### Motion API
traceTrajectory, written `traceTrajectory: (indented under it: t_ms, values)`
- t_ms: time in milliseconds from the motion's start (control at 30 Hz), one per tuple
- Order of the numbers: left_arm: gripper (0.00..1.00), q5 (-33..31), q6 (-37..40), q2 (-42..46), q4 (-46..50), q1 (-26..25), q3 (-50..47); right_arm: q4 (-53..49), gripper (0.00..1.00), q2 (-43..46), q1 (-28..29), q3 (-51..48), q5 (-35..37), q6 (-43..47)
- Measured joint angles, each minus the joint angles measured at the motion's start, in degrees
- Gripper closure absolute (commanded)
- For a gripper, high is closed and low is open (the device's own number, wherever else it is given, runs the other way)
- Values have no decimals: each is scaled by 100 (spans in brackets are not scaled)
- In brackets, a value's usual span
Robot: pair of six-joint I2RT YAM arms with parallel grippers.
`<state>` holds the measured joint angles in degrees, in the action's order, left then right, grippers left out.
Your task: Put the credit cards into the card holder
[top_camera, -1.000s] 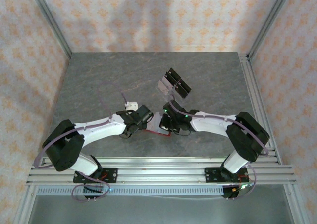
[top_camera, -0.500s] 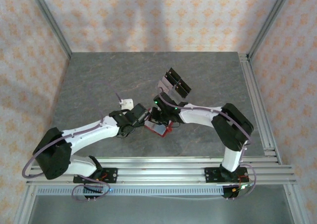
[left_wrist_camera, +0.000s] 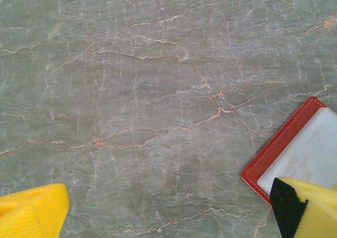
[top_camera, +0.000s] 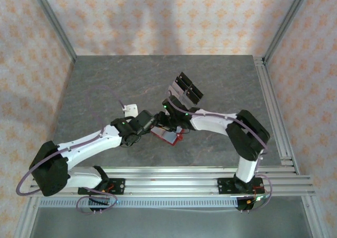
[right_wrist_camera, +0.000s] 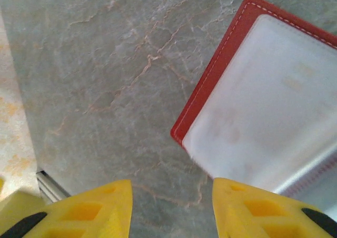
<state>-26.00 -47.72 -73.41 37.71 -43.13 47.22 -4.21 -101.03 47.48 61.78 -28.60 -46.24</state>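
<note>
- While left gripper (left_wrist_camera: 168, 211) and right gripper (right_wrist_camera: 171, 206) hover with fingers spread, empty, card holder (top_camera: 167, 136) lies open on table (top_camera: 105, 90), centre-near, close under both.
- Pale pocket (right_wrist_camera: 274, 101) may hold credit cards; cannot tell.
- Progress unclear, probably late.

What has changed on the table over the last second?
The right tool swung from the card holder's right side to its far side; the left arm's elbow dropped toward the near edge. It and the left tool are open, gripping nothing. Card holder turned; clear stand stayed put.
</note>
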Motion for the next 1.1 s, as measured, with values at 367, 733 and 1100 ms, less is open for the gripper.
traceTrajectory:
  t_ms: [367, 733, 1100]
  values:
    - [0, -4, 28, -542, 83, 0, 435, -142, 58, -68, 24, -160, 72, 195]
    - [0, -22, 87, -551, 254, 0, 623, -1121, 62, -184, 20, -232, 227, 1178]
    - [0, -17, 109, -551, 264, 0, 634, -2437, 63, 136, -756, -164, 612, 2597]
